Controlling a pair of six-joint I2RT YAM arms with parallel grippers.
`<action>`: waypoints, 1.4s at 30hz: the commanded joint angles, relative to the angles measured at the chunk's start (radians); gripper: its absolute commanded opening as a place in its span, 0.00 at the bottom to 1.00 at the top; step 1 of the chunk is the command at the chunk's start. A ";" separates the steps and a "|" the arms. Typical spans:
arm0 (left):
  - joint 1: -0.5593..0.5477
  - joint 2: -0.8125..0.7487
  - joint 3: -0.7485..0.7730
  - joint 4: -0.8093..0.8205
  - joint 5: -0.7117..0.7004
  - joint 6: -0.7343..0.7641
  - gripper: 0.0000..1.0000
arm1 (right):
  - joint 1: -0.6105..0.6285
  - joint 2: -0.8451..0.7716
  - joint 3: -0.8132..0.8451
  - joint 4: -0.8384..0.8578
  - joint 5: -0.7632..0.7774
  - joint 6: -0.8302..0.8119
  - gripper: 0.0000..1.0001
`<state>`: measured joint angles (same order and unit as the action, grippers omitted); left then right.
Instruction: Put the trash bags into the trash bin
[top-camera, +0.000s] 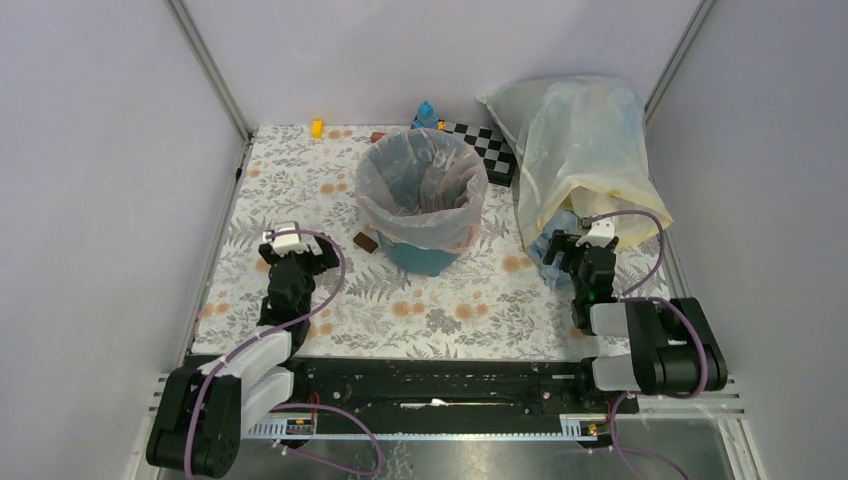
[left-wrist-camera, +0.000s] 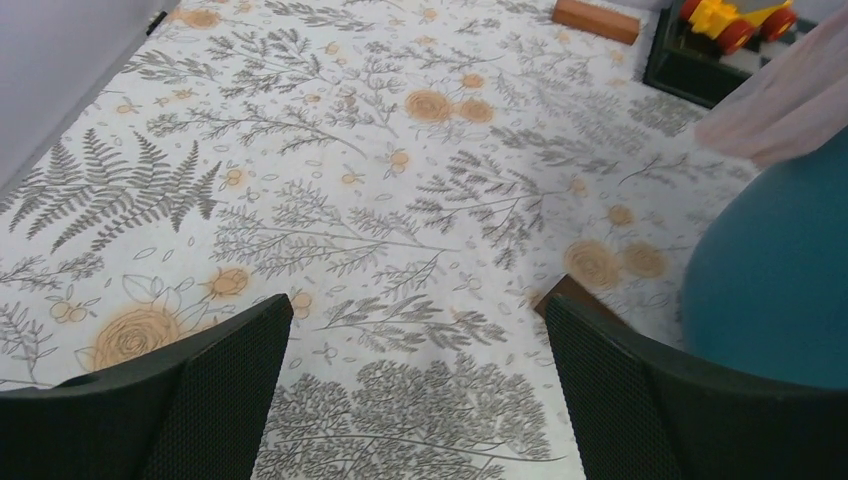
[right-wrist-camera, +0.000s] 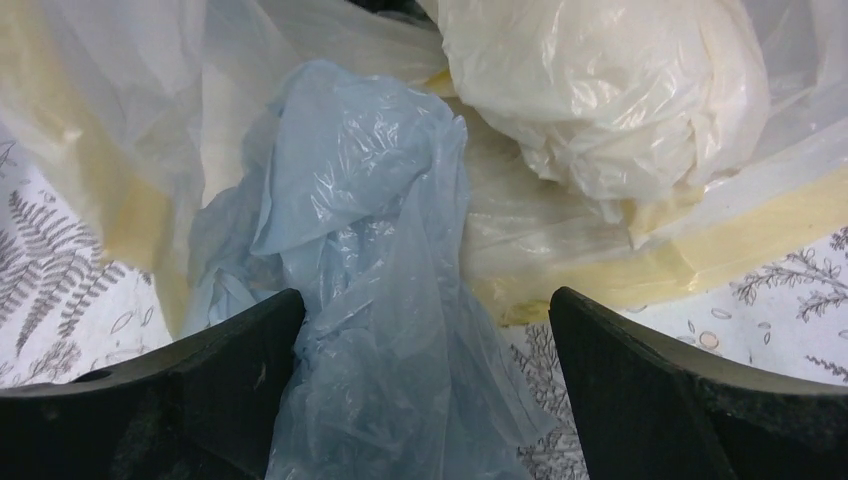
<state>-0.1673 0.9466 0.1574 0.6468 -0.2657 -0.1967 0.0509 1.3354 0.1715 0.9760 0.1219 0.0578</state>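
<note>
Right fingers (right-wrist-camera: 680, 400) astride blue bag (right-wrist-camera: 370, 250); liner (top-camera: 420, 185) in trash bin (top-camera: 425, 258)

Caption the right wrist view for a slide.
Right gripper open either side of a crumpled blue bag at the mouth of a large pale bag on a floral tablecloth.

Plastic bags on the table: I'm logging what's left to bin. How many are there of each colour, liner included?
Light blue bag: 1
Cream-white balled bag: 1
Large clear-yellowish bag: 1
Pinkish clear liner in the trash bin: 1
Total: 4
</note>
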 joint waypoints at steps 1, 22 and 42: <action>0.009 0.096 -0.088 0.336 -0.030 0.109 0.99 | -0.012 0.148 0.004 0.303 0.062 -0.036 1.00; 0.130 0.562 0.074 0.556 0.277 0.158 0.99 | -0.015 0.208 0.072 0.239 -0.008 -0.053 1.00; 0.138 0.574 0.103 0.518 0.282 0.148 0.99 | -0.014 0.208 0.071 0.240 -0.008 -0.053 1.00</action>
<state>-0.0380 1.5154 0.2356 1.1454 -0.0055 -0.0528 0.0418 1.5402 0.2199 1.1721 0.1127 0.0227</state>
